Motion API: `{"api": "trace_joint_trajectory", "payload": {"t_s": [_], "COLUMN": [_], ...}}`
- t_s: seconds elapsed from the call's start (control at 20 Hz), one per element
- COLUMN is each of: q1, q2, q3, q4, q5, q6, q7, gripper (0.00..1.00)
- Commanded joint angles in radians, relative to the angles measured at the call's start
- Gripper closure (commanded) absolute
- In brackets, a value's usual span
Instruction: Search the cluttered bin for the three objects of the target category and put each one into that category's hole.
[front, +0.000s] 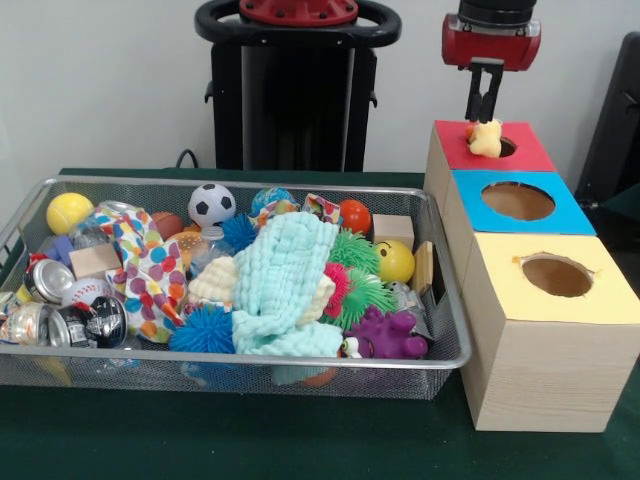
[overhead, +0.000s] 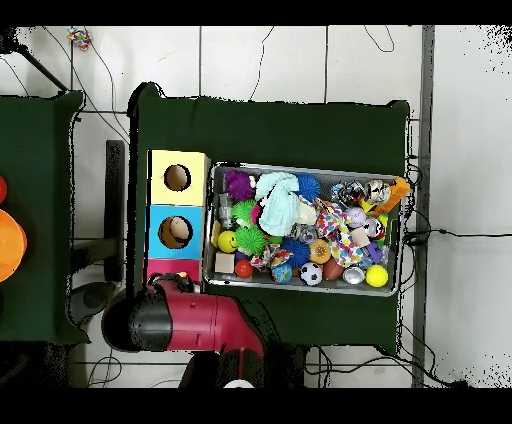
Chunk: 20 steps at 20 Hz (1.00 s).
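One red and black arm comes down from above at the wire bin's (front: 20, 215) right-hand end in the front view, its wrist upright and its pincer (front: 484, 112) pointing straight down over the red-surround hole (front: 506, 147), which tops the farthest of three pale wooden boxes standing in a row just beside the bin on the green worktop (front: 300, 445). The two dark fingers hang close together and nearly parallel; their tips end just above a pale yellow plush (front: 486, 139) with orange parts, and whether they touch it cannot be told. That plush sits on the red surround at the hole's near-left edge, partly over the opening. Beside the bin, the blue-surround hole (front: 518, 201) lies in the middle box and the yellow-surround hole (front: 557, 276) in the nearest one, making three holes in all, one per box. In the overhead view the arm's red body (overhead: 195, 318) covers most of the red box, next to the bin's corner. Inside the bin, counted from the front view: one mint knitted cloth (front: 285, 285) draped across the middle, one cream knitted cloth (front: 213, 281) beside it, one soccer ball (front: 211, 204) at the far rim, two yellow balls, one at the far left corner (front: 68, 212) and one with a face (front: 395, 261) toward the boxes, and one purple spiky toy (front: 385, 334) at the near rim.
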<state>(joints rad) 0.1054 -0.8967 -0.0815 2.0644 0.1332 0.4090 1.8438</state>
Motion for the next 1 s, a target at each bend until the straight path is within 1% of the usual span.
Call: {"api": "trace_joint_trajectory", "payload": {"t_s": [0.05, 0.3, 0.4, 0.7, 1.0], "q1": [-0.022, -0.005, -0.013, -0.044, -0.049], "q2": [-0.004, 0.000, 0.001, 0.009, 0.017], "q3": [0.042, 0.025, 0.032, 0.071, 0.091], "q4": [-0.005, 0.013, 0.042, 0.145, 0.201], "q5": [-0.021, -0.019, 0.000, 0.011, 0.006], "q6": [0.003, 0.000, 0.004, -0.097, -0.170], "q7": [0.108, 0.131, 0.146, 0.154, 0.165], "gripper": [1.00, 1.00, 1.00, 1.00, 1.00]}}
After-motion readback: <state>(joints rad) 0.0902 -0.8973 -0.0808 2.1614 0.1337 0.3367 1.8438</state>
